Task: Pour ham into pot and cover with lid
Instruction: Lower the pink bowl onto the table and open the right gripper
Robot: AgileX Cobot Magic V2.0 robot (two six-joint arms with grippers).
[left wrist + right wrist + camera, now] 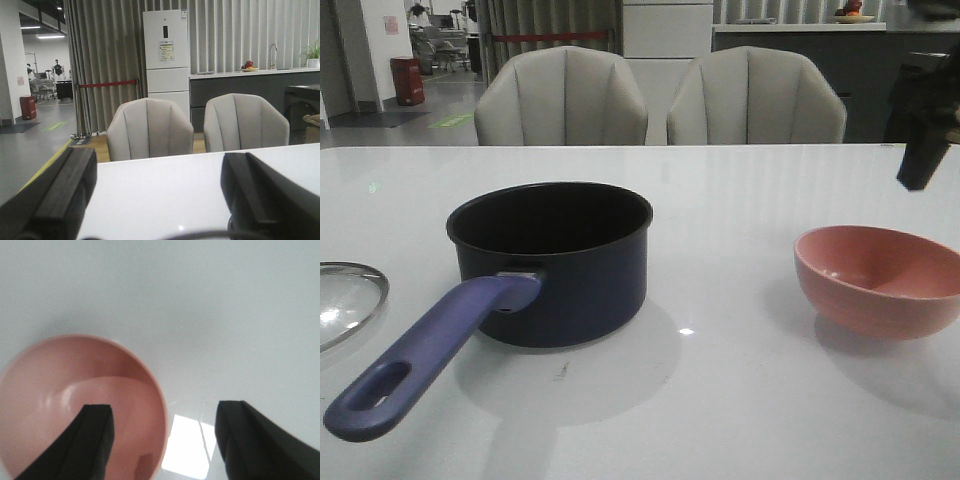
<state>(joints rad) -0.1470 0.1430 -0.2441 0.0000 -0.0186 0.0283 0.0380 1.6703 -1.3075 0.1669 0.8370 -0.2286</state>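
Note:
The dark navy pot [582,285] stands left of centre on the white table, its purple-blue handle [430,352] pointing to the near left. Its black inside looks empty from here. The glass lid [344,301] lies flat at the far left edge, only partly in view. The pink bowl [878,281] sits at the right. My right gripper [924,160] hangs above and behind it; in the right wrist view it [165,410] is open, jaws straddling the bowl's [60,390] rim. No ham pieces show clearly. My left gripper [159,160] is open and empty, held level at the near side of the table.
Two grey chairs [561,100] stand behind the far edge of the table [740,400]. A counter and a fridge [166,55] lie further back in the room.

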